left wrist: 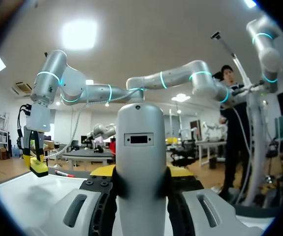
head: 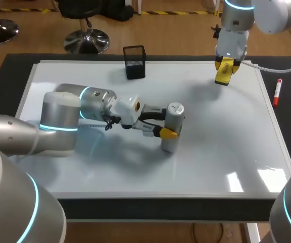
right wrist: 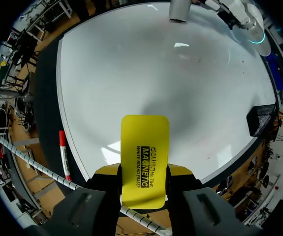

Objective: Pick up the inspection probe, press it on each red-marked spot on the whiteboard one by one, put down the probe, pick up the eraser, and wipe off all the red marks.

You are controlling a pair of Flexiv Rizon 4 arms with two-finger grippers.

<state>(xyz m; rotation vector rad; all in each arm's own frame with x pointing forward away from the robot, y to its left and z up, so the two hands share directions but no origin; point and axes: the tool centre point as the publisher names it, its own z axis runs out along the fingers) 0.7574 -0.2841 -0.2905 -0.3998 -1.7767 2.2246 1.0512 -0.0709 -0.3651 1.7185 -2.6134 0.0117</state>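
The left arm's smooth silver casing with a cyan light ring comes in low over the glossy white whiteboard [head: 226, 152]. Its left gripper [head: 164, 121] is clenched on the grey metal cylindrical probe [head: 172, 126], yellow-tipped fingers pressing it from two sides. The probe is held upright, its lower end in the air above the board near the middle; the left wrist view shows a small rectangular slot in its rounded side. Behind it, at the board's far edge, stands a square black wire-mesh pen holder [head: 134, 62]; its inside is too dark to tell what it holds. Further right, the right gripper [head: 225, 68] hangs above the board's far right part, grasping a flat yellow rectangular eraser [head: 223, 75] with rounded corners. A slim white marker with red cap [head: 277, 92] lies on the dark table [head: 13, 66] just beside the board's right edge.
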